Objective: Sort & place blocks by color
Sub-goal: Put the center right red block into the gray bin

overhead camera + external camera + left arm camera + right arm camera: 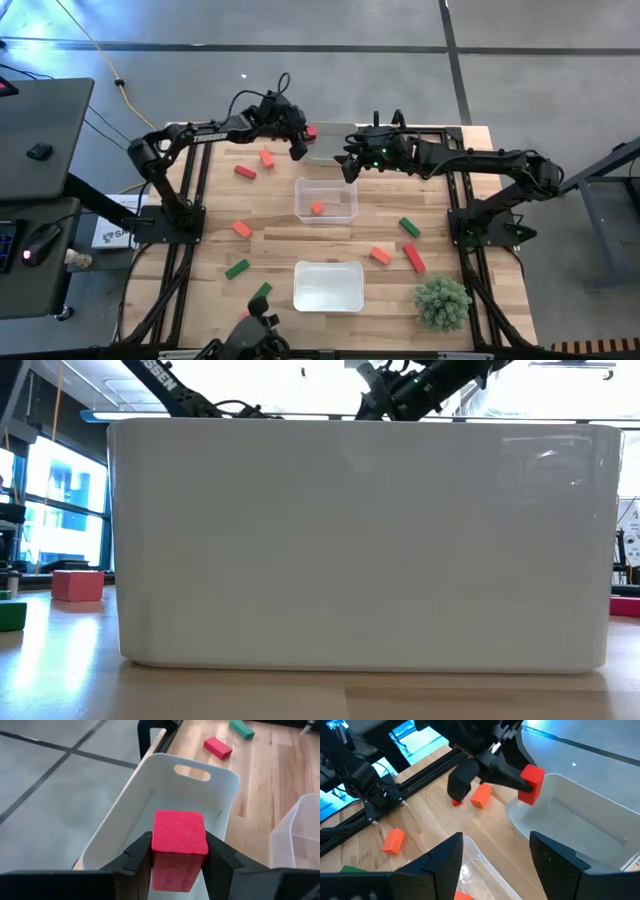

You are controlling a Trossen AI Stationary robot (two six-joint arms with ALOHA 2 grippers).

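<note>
Crimson-pink block (179, 841) clamped in my left gripper (177, 862) above the far white tray (150, 795); right gripper (496, 851) hovers nearby, jaws wide, holding nothing.

Crimson-pink block (179, 840) gripped above white tray, other blocks (410, 227) scattered on table

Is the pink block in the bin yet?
Not yet. The left gripper holds the crimson-pink block above the far white bin.

overhead, table-level, two wrist close-ups
</note>
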